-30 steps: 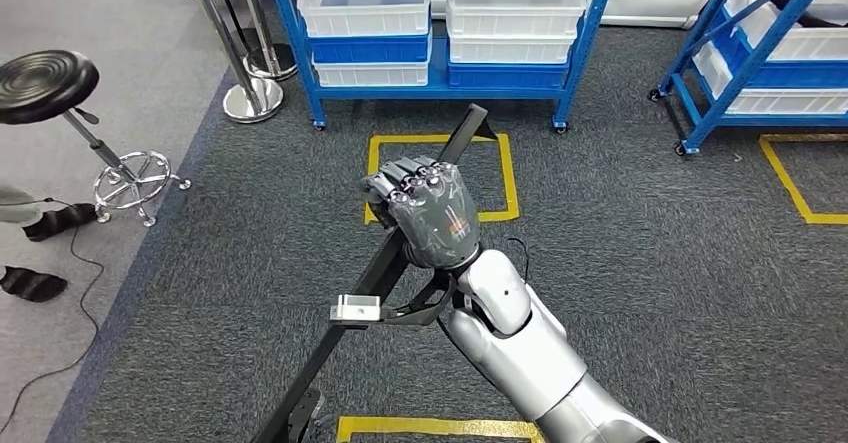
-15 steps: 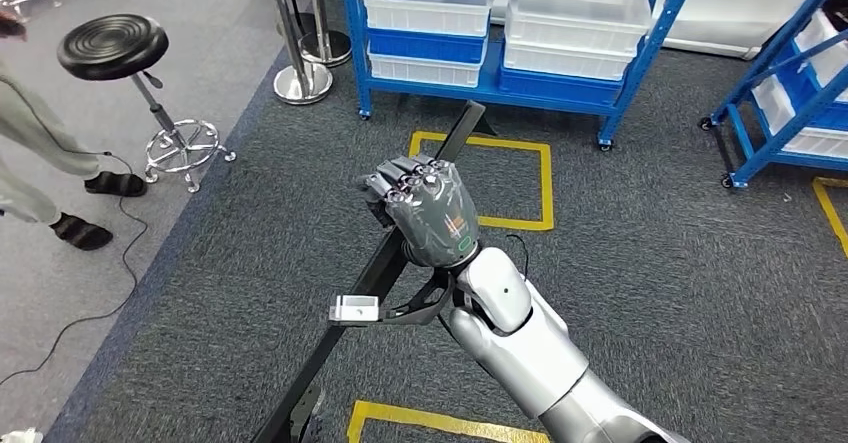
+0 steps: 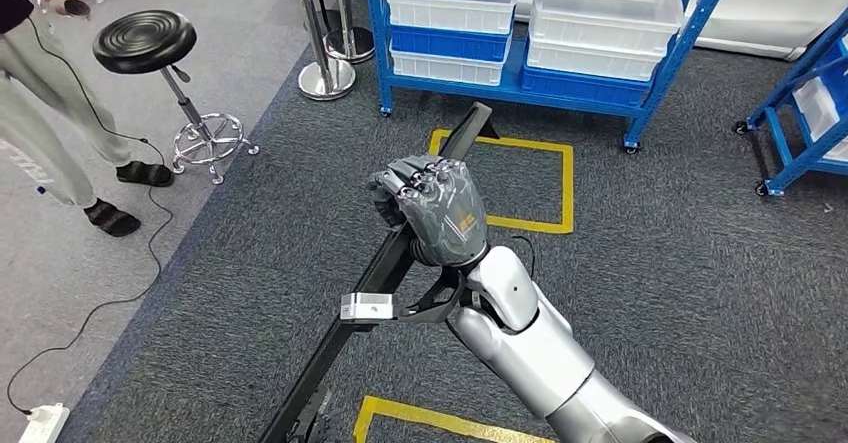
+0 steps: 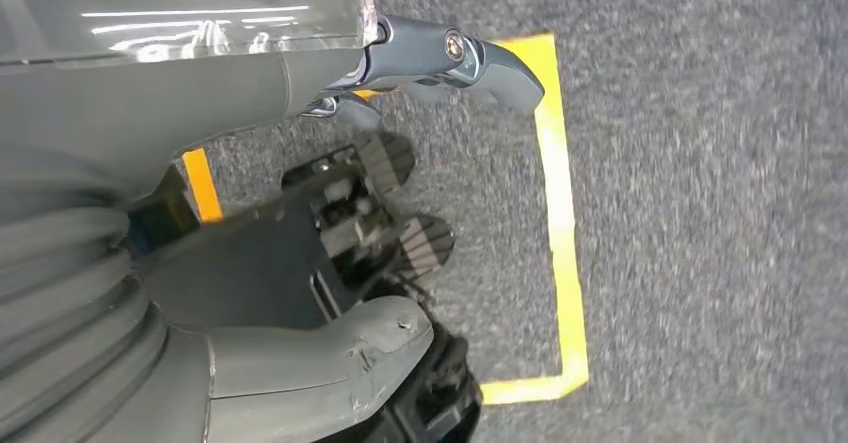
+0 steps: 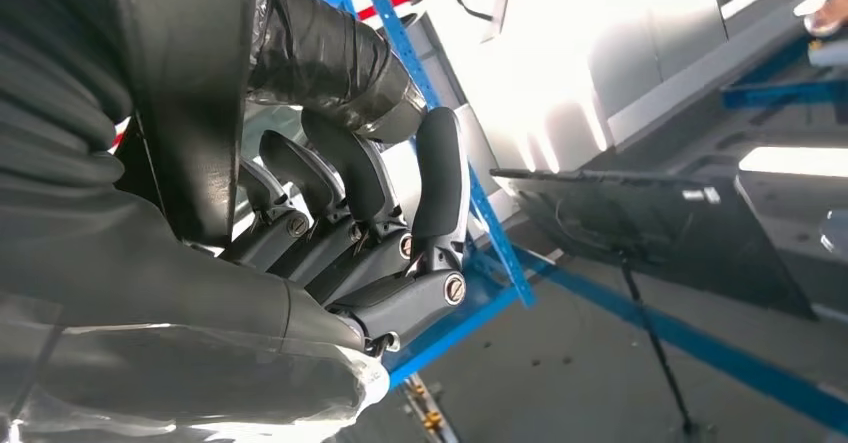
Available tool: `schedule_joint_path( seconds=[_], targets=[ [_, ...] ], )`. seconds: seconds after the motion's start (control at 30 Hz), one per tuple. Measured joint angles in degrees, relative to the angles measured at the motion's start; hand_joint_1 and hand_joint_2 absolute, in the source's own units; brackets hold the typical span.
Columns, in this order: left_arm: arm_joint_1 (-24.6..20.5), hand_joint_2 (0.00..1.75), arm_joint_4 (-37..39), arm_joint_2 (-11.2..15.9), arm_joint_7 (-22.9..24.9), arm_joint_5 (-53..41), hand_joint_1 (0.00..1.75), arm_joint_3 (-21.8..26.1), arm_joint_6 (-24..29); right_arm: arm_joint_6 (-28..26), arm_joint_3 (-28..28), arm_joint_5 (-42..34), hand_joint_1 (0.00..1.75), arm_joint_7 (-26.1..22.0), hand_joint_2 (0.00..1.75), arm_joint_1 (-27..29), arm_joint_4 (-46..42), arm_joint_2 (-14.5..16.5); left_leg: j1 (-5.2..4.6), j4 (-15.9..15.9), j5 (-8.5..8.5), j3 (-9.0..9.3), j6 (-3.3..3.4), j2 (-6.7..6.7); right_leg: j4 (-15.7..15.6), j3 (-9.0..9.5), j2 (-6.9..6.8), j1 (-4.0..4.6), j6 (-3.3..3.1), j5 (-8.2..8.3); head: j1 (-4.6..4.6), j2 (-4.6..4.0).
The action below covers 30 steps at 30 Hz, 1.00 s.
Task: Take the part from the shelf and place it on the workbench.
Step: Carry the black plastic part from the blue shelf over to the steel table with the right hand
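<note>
Shelf [image 3: 378,43], stool [image 3: 145,40] and yellow floor square [image 3: 567,188] had all slid to the right across the head view within the last second, and a standing person [image 3: 40,93] had come into view at the far left; since everything moved together, this was the robot turning to its left, not the things moving. Against that shifting floor the right hand [image 3: 435,208] kept its place in front of the body, fingers [image 5: 440,183] clenched around the part [image 3: 335,348], a long black bar held slanting, one end up toward the shelf and the other down near the robot's feet. The grip looked unchanged, with the bar at the same angle throughout. The left hand [image 4: 280,233] hung over the carpet, its fingers loosely apart and holding nothing. By my reading the pick from the shelf was done and the carry was under way: the robot was swinging away from the shelf, presumably toward the workbench. The bar's long lower end looked like the thing to watch during the turn.
</note>
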Motion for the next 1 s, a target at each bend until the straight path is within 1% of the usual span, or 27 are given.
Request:
schedule_joint_path(
  seconds=[0.07, 0.1, 0.13, 0.17, 0.2, 0.27, 0.3, 0.33, 0.4, 0.43, 0.47, 0.5, 0.53, 0.57, 0.6, 0.63, 0.67, 0.7, 0.73, 0.77, 0.8, 0.83, 0.87, 0.9, 0.93, 0.97, 1.0],
  targets=[
    [0.1, 1.75, 0.0, 0.1, -0.3, 0.3, 0.00, 0.0, 0.1, 0.0, 0.1, -1.0, 1.75, -0.6, 1.75, 0.1, -0.1, 0.0, 0.29, 7.3, -3.61, -3.13, -0.62, 0.55, 0.0, -0.05, 0.14, 0.02, -0.17, 0.05, 0.00, 0.00],
    [0.3, 1.75, 0.0, 0.2, -0.5, 0.4, 0.00, 0.0, 0.1, 0.0, 0.2, -1.4, 1.75, -0.9, 1.75, 0.2, -0.1, 0.0, 0.41, 10.3, -4.57, -4.45, -0.81, 0.66, 0.0, -0.08, 0.29, 0.04, -0.18, 0.05, -0.01, 0.00],
    [0.5, 1.75, 0.0, 0.4, -0.6, 0.6, 0.00, 0.0, 0.2, 0.1, 0.3, -1.9, 1.75, -1.1, 1.75, 0.2, -0.1, 0.0, 0.50, 11.5, -4.54, -5.00, -0.91, 0.72, 0.0, -0.10, 0.53, 0.05, -0.18, 0.04, -0.01, 0.00],
    [0.7, 1.75, 0.0, 0.5, -0.8, 0.8, 0.00, 0.0, 0.2, 0.1, 0.4, -2.4, 1.75, -1.4, 1.75, 0.2, -0.1, 0.0, 0.56, 10.6, -3.40, -4.46, -0.91, 0.73, 0.1, -0.08, 0.89, 0.05, -0.18, 0.04, -0.01, 0.00],
    [0.8, 1.75, 0.0, 0.7, -0.9, 0.9, 0.00, 0.0, 0.2, 0.1, 0.6, -2.8, 1.75, -1.6, 1.75, 0.3, -0.1, 0.1, 0.60, 7.4, -1.44, -2.87, -0.80, 0.54, 0.1, -0.05, 1.30, 0.05, -0.16, 0.04, -0.01, 0.00],
    [1.0, 1.75, 0.0, 0.9, -1.2, 1.1, 0.00, 0.0, 0.2, 0.2, 0.9, -3.4, 1.75, -1.8, 1.75, 0.2, -0.1, 0.2, 0.64, -0.4, 1.73, 1.03, -0.31, -1.06, 0.3, -0.13, 2.17, 0.04, 0.07, 0.09, -0.01, 0.00],
    [1.1, 1.75, 0.0, 1.1, -1.3, 1.1, 0.00, 0.0, 0.2, 0.2, 1.0, -3.5, 1.75, -1.9, 1.75, 0.2, -0.1, 0.3, 0.61, -3.0, 2.37, 2.29, -0.07, -1.77, 0.3, -0.31, 2.61, 0.01, 0.34, 0.21, -0.01, 0.00],
    [1.2, 1.75, 0.0, 1.2, -1.4, 1.2, 0.00, 0.0, 0.2, 0.3, 1.2, -3.7, 1.75, -1.9, 1.75, 0.2, -0.1, 0.4, 0.54, -4.2, 2.37, 2.83, 0.12, -2.24, 0.3, -0.51, 3.05, -0.06, 0.68, 0.37, -0.01, 0.00],
    [1.4, 1.75, 0.0, 1.3, -1.4, 1.2, 0.00, 0.0, 0.2, 0.3, 1.4, -3.8, 1.75, -1.9, 1.75, 0.3, 0.0, 0.5, 0.52, -4.7, 2.49, 3.01, 0.55, -1.60, 0.0, -0.80, 3.86, -0.15, 1.49, 0.74, 0.00, 0.00],
    [1.5, 1.75, 0.0, 1.3, -1.4, 1.2, 0.00, 0.0, 0.2, 0.3, 1.4, -3.8, 1.75, -1.9, 1.75, 0.4, 0.0, 0.5, 0.62, -5.0, 2.73, 3.14, 0.89, -1.07, 0.1, -0.91, 3.56, -0.10, 1.80, 0.64, 0.01, 0.00],
    [1.6, 1.75, 0.0, 1.4, -1.5, 1.2, 0.00, 0.0, 0.2, 0.3, 1.5, -3.8, 1.75, -1.9, 1.75, 0.5, 0.0, 0.5, 0.73, -5.4, 2.98, 3.26, 1.28, -0.50, 0.8, -1.28, 2.81, 0.02, 2.03, 0.02, 0.04, 0.00],
    [1.7, 1.75, 0.0, 1.4, -1.5, 1.2, 0.00, 0.0, 0.2, 0.3, 1.5, -3.8, 1.75, -2.0, 1.75, 0.5, 0.0, 0.5, 0.85, -5.8, 3.20, 3.36, 1.64, 0.14, 2.8, -2.19, 1.83, 0.14, 2.17, -1.28, 0.07, 0.00],
    [1.8, 1.75, 0.0, 1.5, -1.5, 1.2, 0.00, 0.0, 0.2, 0.2, 1.6, -3.8, 1.75, -2.0, 1.75, 0.5, 0.0, 0.5, 0.76, -5.9, 3.27, 3.37, 1.82, 0.77, 5.9, -3.63, 0.81, 0.17, 2.24, -3.06, 0.08, 0.00],
    [2.0, 1.75, 0.0, 1.5, -1.5, 1.2, 0.00, 0.0, 0.2, 0.2, 1.6, -3.8, 1.75, -2.0, 1.75, 0.6, 0.1, 0.4, 0.69, -5.9, 3.26, 3.31, 1.94, 1.40, 9.7, -5.41, 0.31, 0.18, 2.30, -4.92, 0.10, 0.00],
    [2.2, 1.75, 0.0, 1.6, -1.5, 1.2, 0.00, 0.0, 0.2, 0.2, 1.7, -3.8, 1.75, -2.0, 1.75, 0.8, 0.2, 0.4, 0.62, -5.8, 3.23, 3.25, 2.01, 2.06, 13.1, -7.06, 0.15, 0.16, 2.38, -6.24, 0.10, 0.00],
    [2.3, 1.75, 0.0, 1.7, -1.5, 1.3, 0.00, 0.0, 0.2, 0.2, 1.7, -3.8, 1.75, -2.0, 1.75, 1.0, 0.3, 0.4, 0.57, -5.8, 3.18, 3.21, 2.05, 2.73, 15.0, -7.95, 0.06, 0.16, 2.43, -6.55, 0.09, 0.00],
    [2.4, 1.75, 0.0, 1.8, -1.5, 1.3, 0.00, 0.0, 0.2, 0.2, 1.7, -3.8, 1.75, -2.0, 1.75, 1.1, 0.4, 0.3, 0.55, -5.6, 3.10, 3.18, 2.04, 3.38, 14.8, -7.75, -0.09, 0.16, 2.43, -5.77, 0.10, 0.00],
    [2.5, 1.75, 0.0, 1.8, -1.5, 1.3, 0.00, 0.0, 0.2, 0.3, 1.7, -3.8, 1.75, -2.0, 1.75, 1.2, 0.5, 0.3, 0.53, -5.4, 2.97, 3.17, 1.99, 3.99, 12.3, -6.38, -0.49, 0.18, 2.36, -4.12, 0.09, 0.00],
    [2.5, 1.75, 0.0, 1.8, -1.5, 1.4, 0.00, 0.0, 0.2, 0.3, 1.8, -3.8, 1.75, -2.0, 1.75, 1.1, 0.5, 0.3, 0.51, -5.2, 2.77, 3.17, 1.86, 4.55, 8.4, -4.27, -1.39, 0.23, 2.22, -2.26, 0.10, 0.00],
    [2.5, 1.75, 0.0, 1.8, -1.6, 1.5, 0.00, 0.0, 0.3, 0.3, 1.8, -3.8, 1.75, -2.0, 1.75, 1.1, 0.5, 0.3, 0.34, -4.8, 2.51, 3.11, 1.63, 5.04, 4.7, -2.31, -2.55, 0.46, 1.98, -0.99, 0.10, 0.00],
    [2.5, 1.75, 0.0, 1.8, -1.7, 1.6, 0.00, 0.0, 0.3, 0.3, 1.9, -3.7, 1.75, -2.0, 1.75, 1.0, 0.5, 0.4, 0.18, -4.5, 2.29, 3.06, 1.38, 5.50, 2.0, -0.94, -3.36, 0.64, 1.69, -0.26, 0.09, 0.00],
    [2.5, 1.75, 0.0, 1.8, -1.8, 1.8, 0.00, 0.0, 0.4, 0.3, 1.9, -3.7, 1.75, -2.0, 1.75, 0.9, 0.5, 0.5, 0.01, -4.3, 2.11, 3.03, 1.11, 5.92, 0.7, -0.37, -3.78, 0.82, 1.43, -0.13, 0.08, 0.00],
    [2.5, 1.75, 0.0, 1.9, -1.8, 2.0, 0.00, 0.0, 0.6, 0.3, 2.0, -3.6, 1.75, -2.0, 1.75, 0.9, 0.5, 0.6, -0.12, -4.3, 2.02, 3.04, 0.84, 6.40, 0.5, -0.44, -3.53, 1.00, 1.15, -0.26, 0.07, 0.00],
    [2.5, 1.75, 0.0, 1.9, -1.9, 2.2, 0.00, 0.0, 0.7, 0.3, 2.0, -3.6, 1.75, -2.0, 1.75, 0.8, 0.6, 0.7, -0.10, -4.3, 1.98, 3.13, 0.60, 6.89, 0.4, -0.56, -2.85, 0.94, 0.86, -0.13, 0.07, 0.00],
    [2.5, 1.75, 0.0, 1.9, -2.0, 2.3, 0.00, 0.0, 0.9, 0.4, 2.0, -3.6, 1.75, -2.0, 1.75, 0.8, 0.6, 0.8, 0.00, -4.2, 1.73, 3.15, 0.26, 6.84, 0.3, -0.59, -2.31, 0.86, 0.56, 0.01, 0.08, 0.00],
    [2.5, 1.75, 0.0, 1.9, -2.0, 2.5, 0.00, 0.0, 1.0, 0.4, 2.1, -3.6, 1.75, -2.1, 1.75, 0.7, 0.6, 0.9, 0.13, -3.4, 0.99, 2.92, -0.09, 6.14, 0.1, -0.60, -1.78, 0.72, 0.22, 0.18, 0.08, 0.00],
    [2.5, 1.75, 0.0, 1.9, -2.0, 2.7, 0.00, 0.0, 1.1, 0.5, 2.1, -3.6, 1.75, -2.2, 1.75, 0.6, 0.6, 1.1, 0.27, -1.6, -0.38, 2.23, -0.43, 5.00, 0.0, -0.61, -1.27, 0.54, -0.09, 0.37, 0.08, 0.00]
  ],
)
